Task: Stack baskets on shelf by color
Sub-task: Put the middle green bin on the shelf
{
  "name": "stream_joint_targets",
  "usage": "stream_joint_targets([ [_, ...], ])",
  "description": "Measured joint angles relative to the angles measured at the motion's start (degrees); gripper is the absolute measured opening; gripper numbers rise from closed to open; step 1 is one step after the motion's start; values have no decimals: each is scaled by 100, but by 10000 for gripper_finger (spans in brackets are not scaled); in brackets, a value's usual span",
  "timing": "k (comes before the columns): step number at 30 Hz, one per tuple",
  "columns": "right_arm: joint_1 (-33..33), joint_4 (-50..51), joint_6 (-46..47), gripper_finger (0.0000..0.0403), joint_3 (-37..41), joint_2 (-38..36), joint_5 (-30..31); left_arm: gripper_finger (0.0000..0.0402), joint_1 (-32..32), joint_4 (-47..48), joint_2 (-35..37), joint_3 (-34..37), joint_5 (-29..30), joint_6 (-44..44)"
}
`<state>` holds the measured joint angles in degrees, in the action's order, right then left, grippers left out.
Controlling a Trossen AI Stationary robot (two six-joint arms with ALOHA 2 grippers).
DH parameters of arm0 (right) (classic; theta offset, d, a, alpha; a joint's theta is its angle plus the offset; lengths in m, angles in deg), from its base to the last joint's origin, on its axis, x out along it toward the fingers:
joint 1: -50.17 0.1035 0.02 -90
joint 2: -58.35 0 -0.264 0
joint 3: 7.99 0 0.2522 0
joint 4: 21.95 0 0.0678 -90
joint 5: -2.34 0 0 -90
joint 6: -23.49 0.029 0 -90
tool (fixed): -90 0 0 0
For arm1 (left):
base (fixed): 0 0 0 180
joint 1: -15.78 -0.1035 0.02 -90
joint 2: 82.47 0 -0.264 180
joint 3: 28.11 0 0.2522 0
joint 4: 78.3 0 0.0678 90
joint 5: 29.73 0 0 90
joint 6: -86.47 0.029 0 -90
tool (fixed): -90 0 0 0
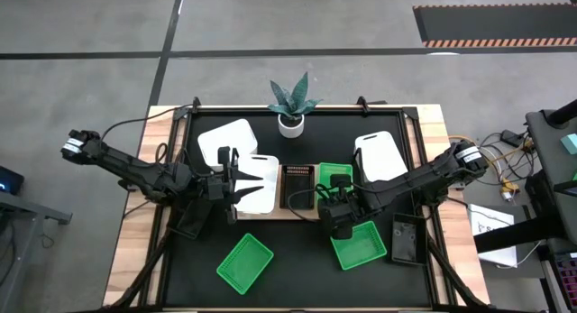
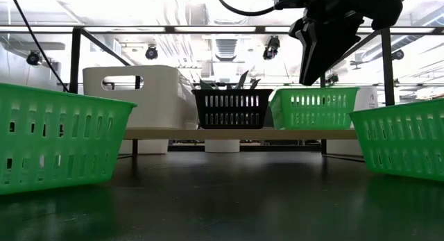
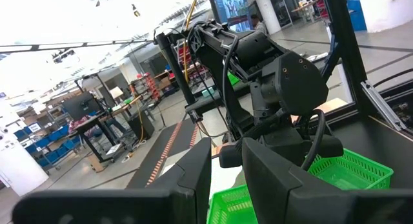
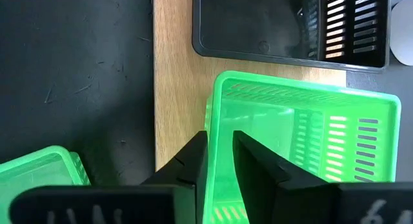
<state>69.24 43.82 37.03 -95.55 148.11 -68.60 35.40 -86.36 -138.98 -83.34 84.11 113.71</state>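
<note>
Right gripper jaws astride the near rim of the green basket on the shelf, barely parted. Probably light, stiff, slick plastic; best pinched at the rim. Left gripper jaws slightly apart, empty.

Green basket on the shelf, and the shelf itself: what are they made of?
Green basket: looks like moulded plastic, semi-glossy and slightly translucent; thin walls, slotted sides, rounded corners. Shelf: appears to be wood or a wood-look board, light brown and matte, with faint grain; solid wood or laminate can't be told. The right hand's fingers straddle the basket's near wall.
</note>
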Motion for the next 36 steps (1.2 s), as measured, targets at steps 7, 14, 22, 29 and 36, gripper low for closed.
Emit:
stream_joint_targets([
  [7, 0, 42, -51, 90, 0, 0, -1, 73, 0, -1, 0, 0, 1, 0],
  [14, 4, 175, -57, 75, -169, -33, -266, 73, 2, 0, 0, 0, 0, -2],
  [22, 81, 213, -370, 35, -452, -50, -405, 73, 7, -14, -1, 7, -1, -428],
  [29, 7, 301, -790, 9, -457, -50, -204, 73, 8, -102, -211, 26, -419, -1240],
  [36, -241, 290, -977, 9, -441, -11, -113, 73, 103, -495, -502, 24, -538, -1390],
])
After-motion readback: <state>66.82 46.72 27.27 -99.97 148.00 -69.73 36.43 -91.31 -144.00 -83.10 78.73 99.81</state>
